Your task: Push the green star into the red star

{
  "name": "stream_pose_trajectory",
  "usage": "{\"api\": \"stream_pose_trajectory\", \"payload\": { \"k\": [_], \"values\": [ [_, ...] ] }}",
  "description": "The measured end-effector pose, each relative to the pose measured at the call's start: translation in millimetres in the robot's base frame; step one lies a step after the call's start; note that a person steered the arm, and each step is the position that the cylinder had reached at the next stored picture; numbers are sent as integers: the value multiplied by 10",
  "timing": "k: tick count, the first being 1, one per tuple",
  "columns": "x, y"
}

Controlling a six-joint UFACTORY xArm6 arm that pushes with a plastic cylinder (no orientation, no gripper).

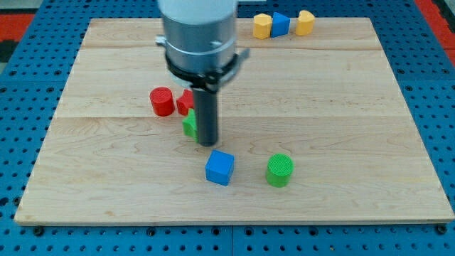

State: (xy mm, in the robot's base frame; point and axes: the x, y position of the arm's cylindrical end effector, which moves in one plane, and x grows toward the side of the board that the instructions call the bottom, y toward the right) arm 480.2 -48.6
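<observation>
My tip rests on the board near its middle, right against the right side of the green star, which the rod partly hides. The red star lies just above the green star and touches it, also partly hidden by the rod. A red cylinder stands to the left of the red star.
A blue cube and a green cylinder lie below and to the right of my tip. At the view's top, a yellow block, a blue block and another yellow block stand in a row on the wooden board.
</observation>
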Motion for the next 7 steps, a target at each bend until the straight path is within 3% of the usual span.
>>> {"api": "stream_pose_trajectory", "payload": {
  "k": [1, 4, 5, 6, 7],
  "values": [
    [-98, -567],
    [-899, -614],
    [-969, -1137],
    [-982, -375],
    [-1394, 44]
  ]
}}
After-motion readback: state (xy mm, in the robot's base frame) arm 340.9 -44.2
